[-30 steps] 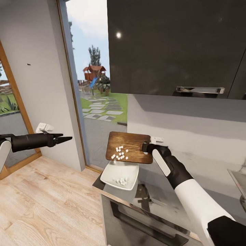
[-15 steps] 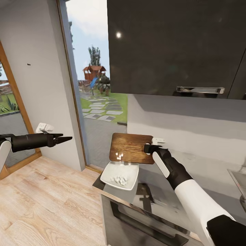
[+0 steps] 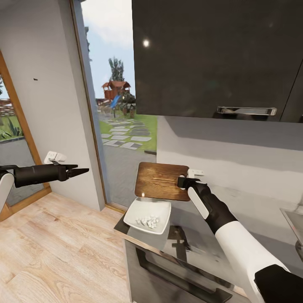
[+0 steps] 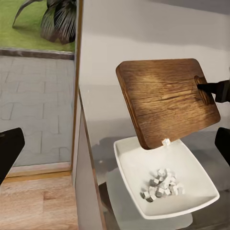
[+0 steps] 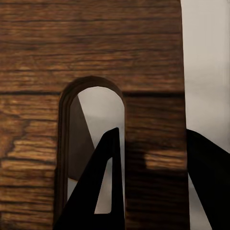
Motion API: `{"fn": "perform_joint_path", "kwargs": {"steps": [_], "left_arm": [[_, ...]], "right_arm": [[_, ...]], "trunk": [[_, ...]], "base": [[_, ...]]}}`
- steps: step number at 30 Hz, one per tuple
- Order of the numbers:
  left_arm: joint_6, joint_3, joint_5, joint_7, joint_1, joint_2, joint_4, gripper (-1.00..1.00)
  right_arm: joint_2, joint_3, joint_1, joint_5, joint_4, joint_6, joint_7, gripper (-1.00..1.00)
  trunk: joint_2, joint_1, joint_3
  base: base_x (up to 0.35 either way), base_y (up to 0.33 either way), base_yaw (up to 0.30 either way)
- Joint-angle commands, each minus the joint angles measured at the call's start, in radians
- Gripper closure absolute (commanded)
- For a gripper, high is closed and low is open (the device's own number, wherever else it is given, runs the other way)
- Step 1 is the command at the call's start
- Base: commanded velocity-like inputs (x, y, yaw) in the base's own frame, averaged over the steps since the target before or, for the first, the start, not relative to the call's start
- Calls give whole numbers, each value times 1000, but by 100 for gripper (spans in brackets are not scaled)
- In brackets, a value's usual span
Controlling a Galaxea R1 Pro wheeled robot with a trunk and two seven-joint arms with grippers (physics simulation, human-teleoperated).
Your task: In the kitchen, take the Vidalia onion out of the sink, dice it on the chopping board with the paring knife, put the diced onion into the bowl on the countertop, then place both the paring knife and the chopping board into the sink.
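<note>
My right gripper point(image 3: 183, 182) is shut on the chopping board point(image 3: 160, 181) at its handle slot, holding it tilted over the white bowl point(image 3: 162, 210) on the countertop point(image 3: 252, 210). In the right wrist view one finger point(image 5: 103, 191) passes through the slot. Diced onion point(image 3: 148, 221) lies in the bowl, and one piece point(image 4: 166, 142) clings to the board's lower edge. My left gripper point(image 3: 83, 171) hangs open out to the left over the floor, its finger point(image 4: 9, 151) at the picture's edge. A corner of the sink point(image 3: 295, 225) shows far right. The paring knife is out of view.
Glossy black upper cabinets point(image 3: 210, 54) hang above the counter. The counter ends just left of the bowl, with a tall window point(image 3: 118, 105) and wood floor point(image 3: 59, 248) beyond. A dark appliance front point(image 3: 176, 269) sits below the worktop.
Several onion pieces that lay on the board have slid off into the bowl, leaving one at the edge. The board rose and shifted slightly right. The left arm stayed still.
</note>
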Motion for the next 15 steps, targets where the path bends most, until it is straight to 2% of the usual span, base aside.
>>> {"fn": "perform_joint_path", "kwargs": {"steps": [1,15], "left_arm": [[4,1,-2,-5,-1,0,0,-100],[4,0,-2,-5,-1,0,0,-100]], "right_arm": [[-1,3,-1,-11,-1,2,-9,100],[-1,3,-2,-11,-1,2,-9,100]], "trunk": [[-1,0,-2],[-1,0,-2]], "base": [[0,0,0],[0,0,0]]}}
